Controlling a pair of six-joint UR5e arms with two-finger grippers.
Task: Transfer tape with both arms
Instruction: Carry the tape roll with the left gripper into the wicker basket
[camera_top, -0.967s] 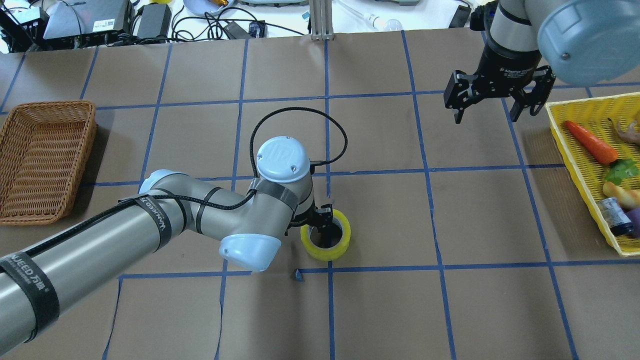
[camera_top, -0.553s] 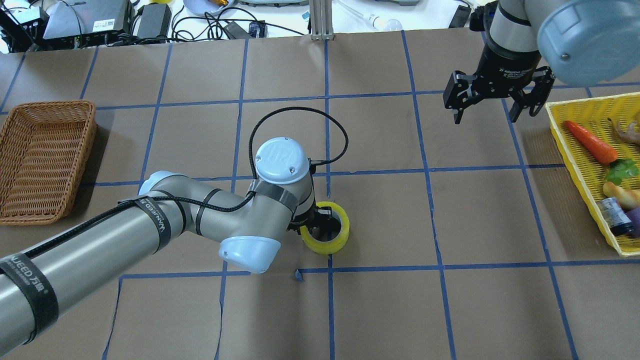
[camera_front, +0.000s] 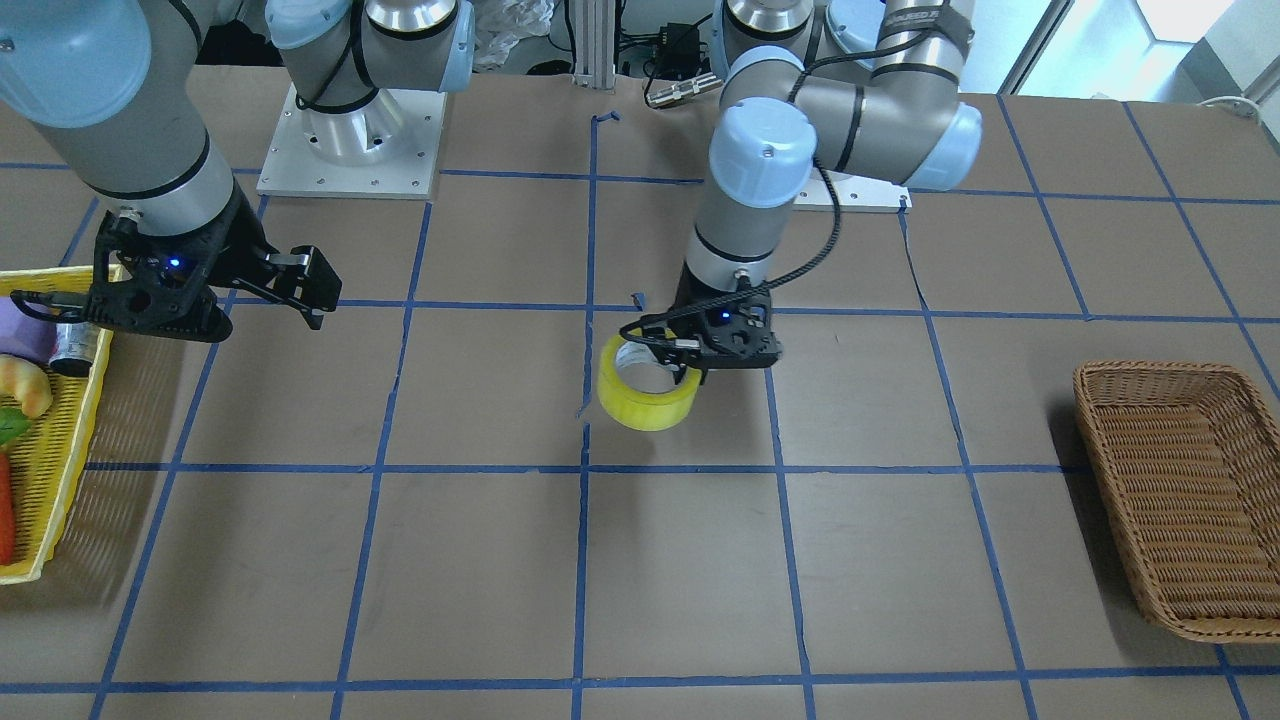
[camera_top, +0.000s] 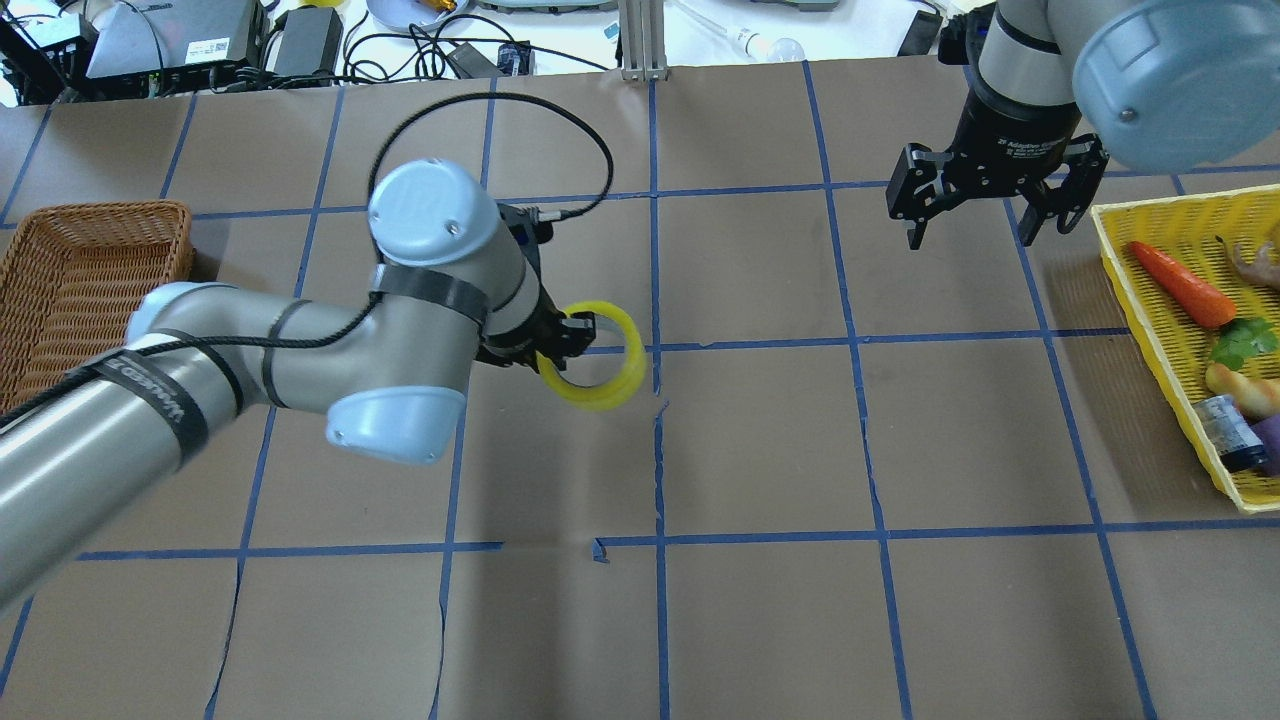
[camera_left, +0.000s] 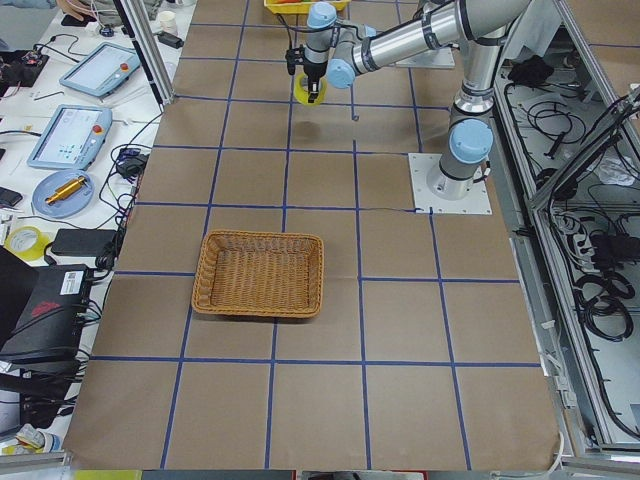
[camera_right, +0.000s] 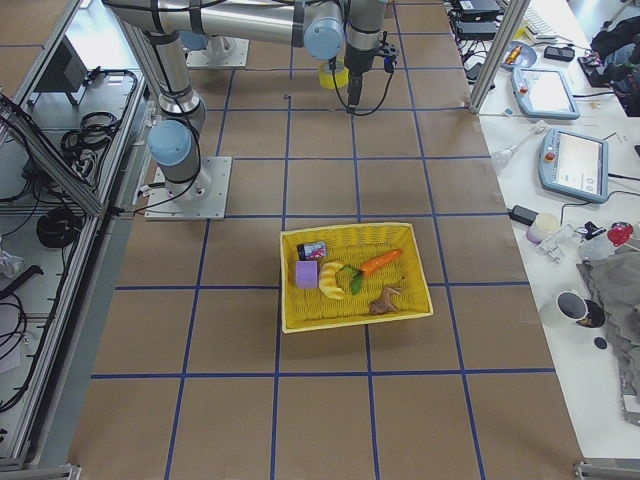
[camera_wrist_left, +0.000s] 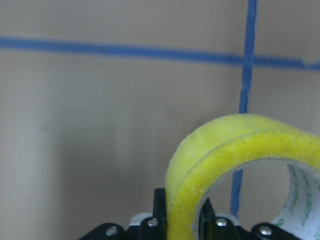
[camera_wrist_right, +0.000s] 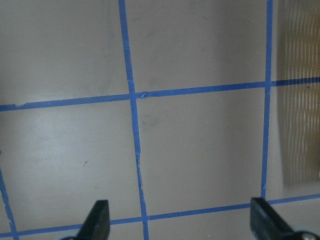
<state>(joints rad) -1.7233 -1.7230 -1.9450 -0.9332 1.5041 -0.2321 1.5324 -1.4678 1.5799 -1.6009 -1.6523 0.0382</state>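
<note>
Two silver-grey jointed arms with pale blue caps and black two-finger grippers.

The left arm (camera_top: 250, 350) and right arm (camera_top: 1030, 50) are smooth metal tubes. Each round joint cap (camera_top: 430, 205) is light blue, set with small screws and an embossed logo. A black braided cable (camera_top: 540, 100) runs along the left arm under black straps (camera_top: 160, 395) with white lettering. The left gripper (camera_top: 568, 340) and right gripper (camera_top: 970, 238) are matt black, each showing a small blue light in the front-facing view. White lettering marks the right wrist. The base plate (camera_front: 300, 170) is square and silver.
</note>
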